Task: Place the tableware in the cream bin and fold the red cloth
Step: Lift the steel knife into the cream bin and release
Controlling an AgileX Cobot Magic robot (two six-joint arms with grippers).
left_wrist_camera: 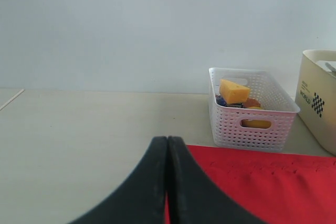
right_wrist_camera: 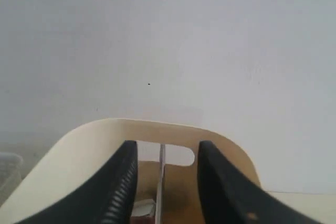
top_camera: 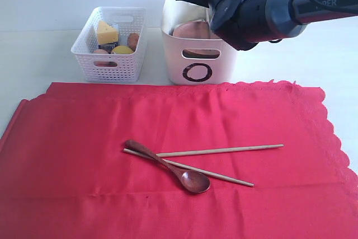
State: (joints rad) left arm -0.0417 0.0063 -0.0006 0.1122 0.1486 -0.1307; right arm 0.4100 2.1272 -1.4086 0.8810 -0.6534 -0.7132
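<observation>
The red cloth (top_camera: 168,121) lies spread flat, and on it a brown wooden spoon (top_camera: 168,166) crosses two thin chopsticks (top_camera: 224,150). Behind the cloth stands the cream bin (top_camera: 198,62) with a brown plate (top_camera: 190,31) inside. My right arm (top_camera: 263,12) reaches over the bin. My right gripper (right_wrist_camera: 167,153) is open above the bin's rim (right_wrist_camera: 157,129). A metal knife (right_wrist_camera: 160,182) stands upright in the gap, touching neither finger. My left gripper (left_wrist_camera: 167,142) is shut and empty, high above the table.
A white lattice basket (top_camera: 109,46) holding a cheese wedge (top_camera: 106,32) and other food sits left of the bin. Pale table surface (left_wrist_camera: 79,129) stretches beyond the cloth. The cloth's scalloped edge (top_camera: 330,132) runs along the right.
</observation>
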